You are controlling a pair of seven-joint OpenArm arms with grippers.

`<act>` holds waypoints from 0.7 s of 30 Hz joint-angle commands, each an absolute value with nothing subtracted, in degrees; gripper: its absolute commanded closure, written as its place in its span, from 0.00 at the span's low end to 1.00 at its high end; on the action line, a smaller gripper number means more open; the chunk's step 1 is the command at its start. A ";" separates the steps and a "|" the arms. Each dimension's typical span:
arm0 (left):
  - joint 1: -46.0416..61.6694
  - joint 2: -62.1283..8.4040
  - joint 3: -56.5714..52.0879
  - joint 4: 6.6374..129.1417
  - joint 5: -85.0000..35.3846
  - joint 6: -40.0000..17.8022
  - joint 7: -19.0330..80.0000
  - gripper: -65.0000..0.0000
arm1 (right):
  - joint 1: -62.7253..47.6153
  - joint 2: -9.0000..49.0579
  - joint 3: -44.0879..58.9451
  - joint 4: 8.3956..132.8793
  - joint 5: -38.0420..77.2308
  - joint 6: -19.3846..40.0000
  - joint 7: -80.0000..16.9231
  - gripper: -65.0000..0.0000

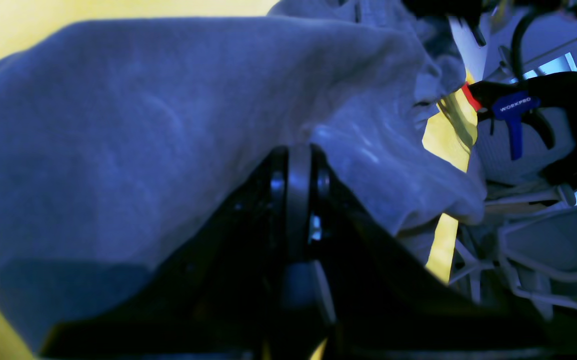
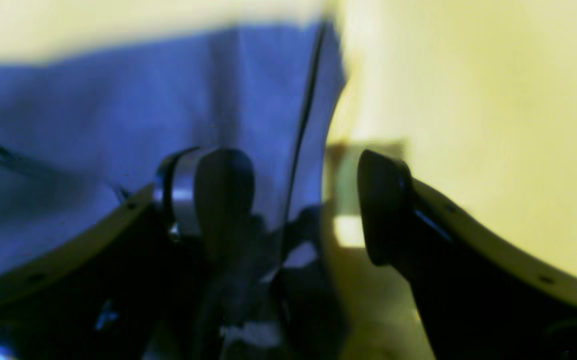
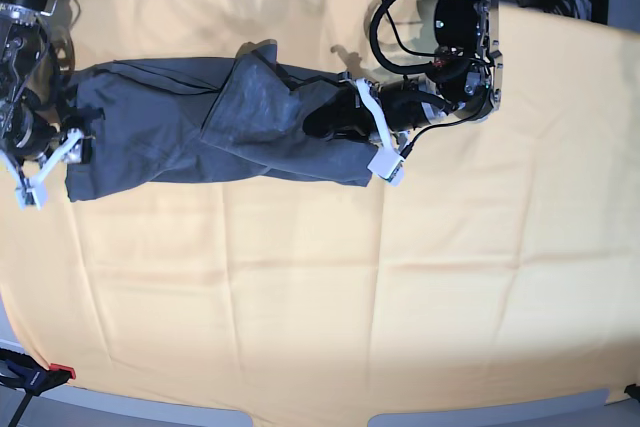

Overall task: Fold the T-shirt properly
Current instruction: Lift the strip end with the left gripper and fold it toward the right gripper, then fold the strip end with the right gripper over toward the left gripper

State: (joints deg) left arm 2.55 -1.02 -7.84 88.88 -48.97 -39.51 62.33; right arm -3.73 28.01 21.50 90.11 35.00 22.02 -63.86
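Your T-shirt [image 3: 200, 132] lies stretched in a long, rumpled band across the yellow cloth [image 3: 320, 277], near the cloth's far edge and reaching toward its left edge in the base view. One layer is folded over near the middle of the band, making a raised flap.

Your left gripper [image 3: 372, 133] sits at the end of the shirt nearer the cloth's centre. In the left wrist view its fingers [image 1: 296, 165] are pressed together with grey fabric bunched right over their tips, so you have that edge of the T-shirt pinched.

Your right gripper [image 3: 45, 169] is at the opposite end, by the cloth's left edge. In the right wrist view its fingers [image 2: 383, 205] stand spread wide apart: one over the shirt, the other over bare yellow cloth, the shirt's edge running between them. Nothing is caught between them.

A black clamp [image 3: 25, 379] with a red tip grips the cloth at its near left corner.
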 commanded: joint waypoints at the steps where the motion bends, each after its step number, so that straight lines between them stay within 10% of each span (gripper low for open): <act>1: 1.89 -0.97 -7.77 89.78 -49.98 -40.00 60.99 1.00 | -3.57 29.26 22.79 89.19 37.39 22.22 -63.05 0.34; 18: 1.91 -0.97 -7.79 89.78 -49.98 -40.00 59.99 1.00 | -5.54 26.63 28.86 74.46 69.58 40.00 -75.70 0.36; 21: 1.89 -0.97 -7.79 89.78 -49.98 -40.00 59.99 1.00 | -5.37 26.59 28.88 74.48 70.50 40.00 -75.09 0.56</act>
